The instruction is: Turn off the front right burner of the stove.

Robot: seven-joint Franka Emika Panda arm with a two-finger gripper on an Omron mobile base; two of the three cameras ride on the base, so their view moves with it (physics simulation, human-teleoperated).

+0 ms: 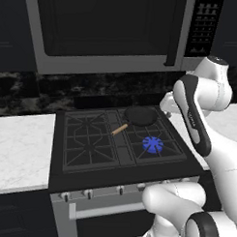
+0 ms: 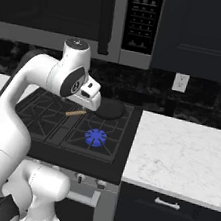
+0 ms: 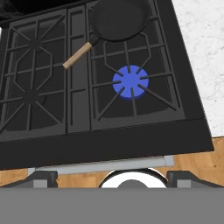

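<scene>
fingers (image 3: pixel 43 178) low in hand view, two dark tips at bottom left and bottom right corners, spread wide, nothing between. gripper (image 3: pixel 112 179) above front edge of stove (image 3: pixel 109 144). front right burner (image 3: pixel 130 82) lit bright blue, right of centre in hand view, under black grate. black frying pan (image 3: pixel 118 18) with wooden handle on rear right burner, top of frame, handle pointing left-down. silver knobs (image 1: pixel 120 189) along stove front, lower centre of left base view. marble counter (image 2: pixel 186 155) right of stove in right base view.
</scene>
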